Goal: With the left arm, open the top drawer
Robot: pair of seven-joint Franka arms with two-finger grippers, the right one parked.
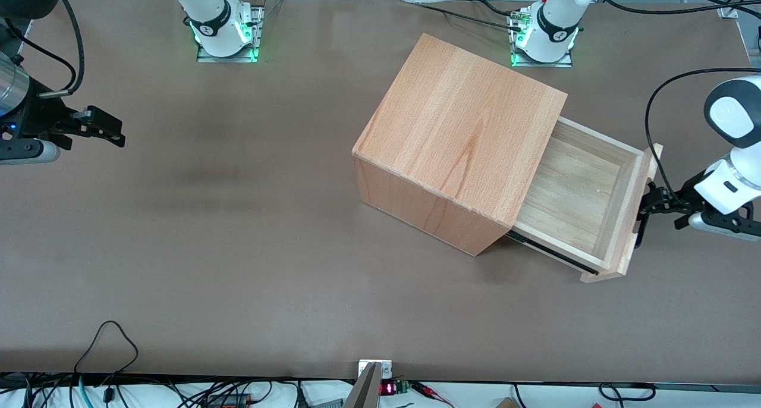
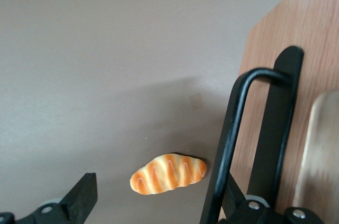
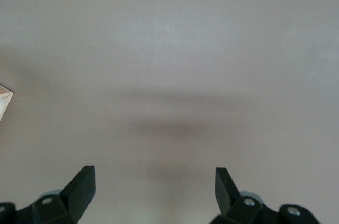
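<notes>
1. A large wooden cube (image 1: 458, 140) is seen on the brown table (image 1: 208, 229), turned at an angle and set toward the working arm's end.
2. The top drawer (image 1: 585, 203) is pulled well out of the cube; its pale inside is exposed and nothing can be seen in it.
3. A black slide rail (image 1: 553, 252) is visible along the drawer's side nearer the front camera.
4. The drawer's front panel (image 1: 639, 209) faces the left arm (image 1: 734, 158), whose white shells and black cable are seen at the table's edge.
5. The gripper (image 1: 645, 209) is held right at the panel, at the black bar handle (image 2: 233, 134).
6. In the wrist view, the fingers are spread wide: one finger (image 2: 79, 197) is seen over bare table, well clear of the drawer, and the other finger (image 2: 235, 200) appears tucked just inside the handle, between the bar and the wood.
7. Whether that inner finger actually touches the bar cannot be told with certainty; it looks hooked against it rather than clamped on it.
8. Nothing is gripped between the two fingers.
9. A small orange-striped bread roll (image 2: 168, 173) lies on the table in the gap between the fingers, nearer the handle-side finger, just beside the bar as seen from the wrist.
10. The roll is hidden in the front view.
</notes>
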